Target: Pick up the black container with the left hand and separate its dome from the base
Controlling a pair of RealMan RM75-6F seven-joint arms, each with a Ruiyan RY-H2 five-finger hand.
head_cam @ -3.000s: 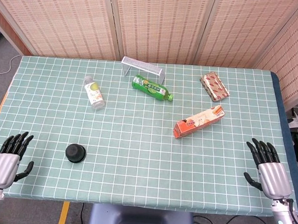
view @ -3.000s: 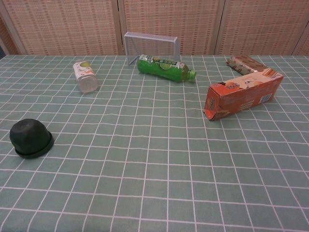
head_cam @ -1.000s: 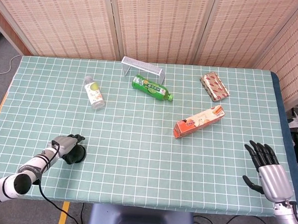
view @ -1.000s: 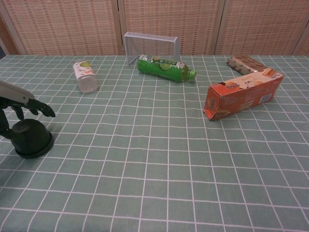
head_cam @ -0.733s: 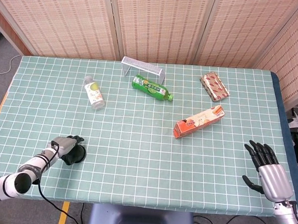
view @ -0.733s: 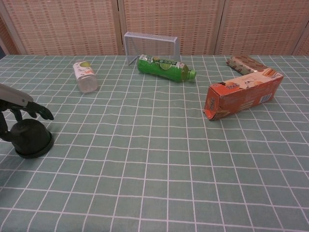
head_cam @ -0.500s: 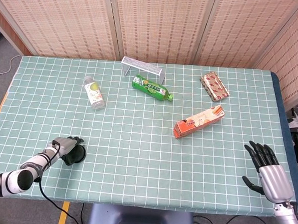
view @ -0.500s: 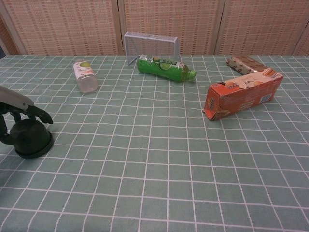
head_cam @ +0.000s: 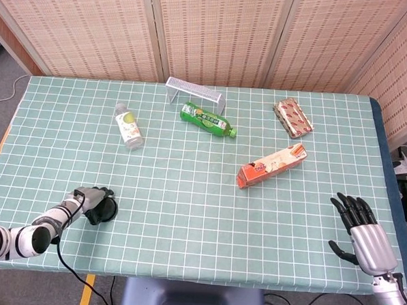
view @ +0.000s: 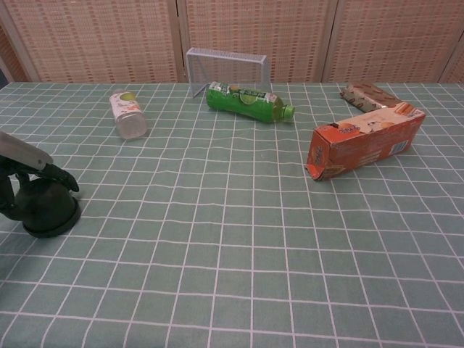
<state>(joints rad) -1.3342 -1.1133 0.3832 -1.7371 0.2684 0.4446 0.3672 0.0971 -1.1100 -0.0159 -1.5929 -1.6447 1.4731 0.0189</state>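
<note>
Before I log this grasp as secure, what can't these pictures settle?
- Small black domed container: the left hand covers its top in head view; contact unclear.
- Left hand: cut off by the chest view's left edge.
- Dome-base seam: too small in head view.
- Right hand: outside chest view.

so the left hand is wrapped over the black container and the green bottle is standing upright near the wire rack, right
Not quite. The green bottle is lying on its side, not standing; the chest view shows this plainly. The rest holds: it sits near the wire rack, and the left hand is draped over the black container, which rests on the table.
</note>
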